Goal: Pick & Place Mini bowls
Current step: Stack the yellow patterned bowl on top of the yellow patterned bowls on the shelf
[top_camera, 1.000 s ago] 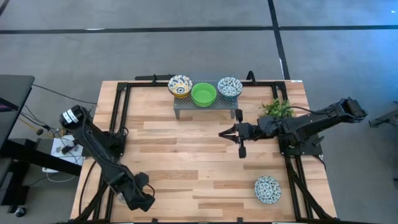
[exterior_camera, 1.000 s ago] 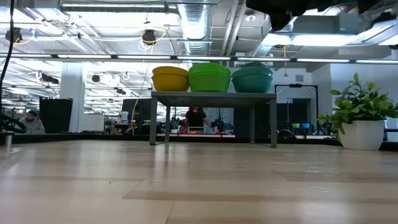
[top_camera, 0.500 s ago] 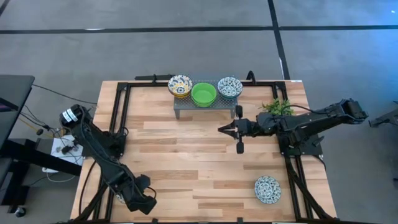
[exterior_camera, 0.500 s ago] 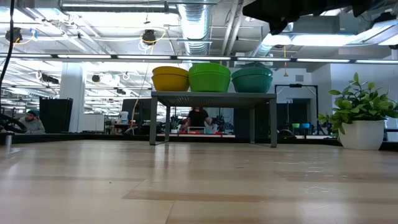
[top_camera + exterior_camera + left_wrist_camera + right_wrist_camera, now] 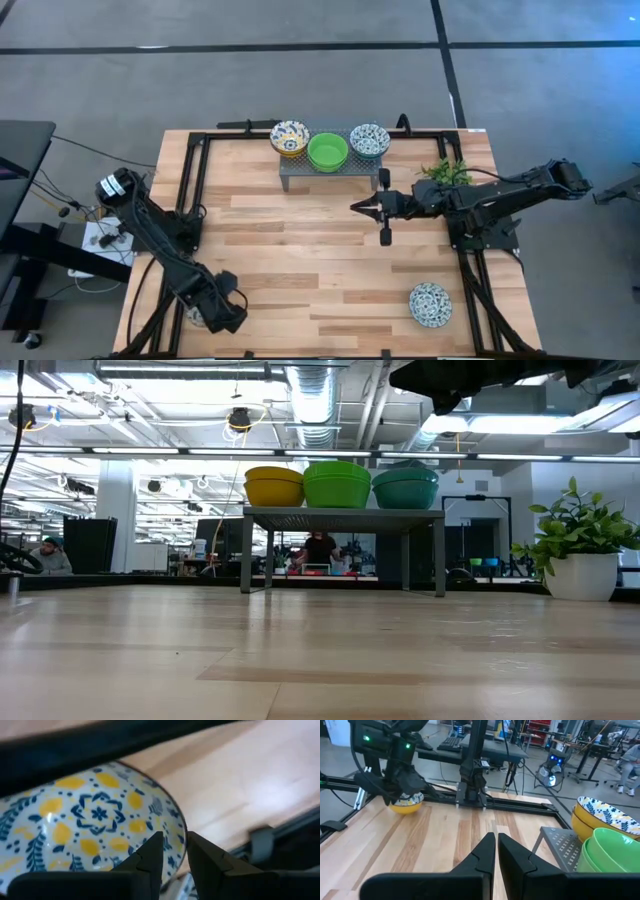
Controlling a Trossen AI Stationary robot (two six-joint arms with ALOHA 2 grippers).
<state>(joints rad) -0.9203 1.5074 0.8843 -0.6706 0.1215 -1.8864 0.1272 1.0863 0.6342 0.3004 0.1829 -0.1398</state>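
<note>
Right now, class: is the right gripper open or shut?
Shut: the right gripper shows its fingers nearly touching, holding nothing, above bare table.

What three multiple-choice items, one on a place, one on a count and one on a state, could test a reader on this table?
1. The lone patterned bowl lies:
A. on the rack
B. on the table, on the right arm's side, far from the rack
C. in the right gripper

2. Stacks of bowls on the rack:
A. one
B. two
C. three

3. The right gripper is:
A. shut and empty
B. open around a bowl
C. holding the plant

Key:
1 B: the lone patterned bowl rests on the wood.
2 C: a yellow stack, a green stack and a blue stack sit on the rack.
3 A: the right gripper has fingers together, with nothing between.

The left gripper is part open at the rim of a lemon-patterned bowl.
</note>
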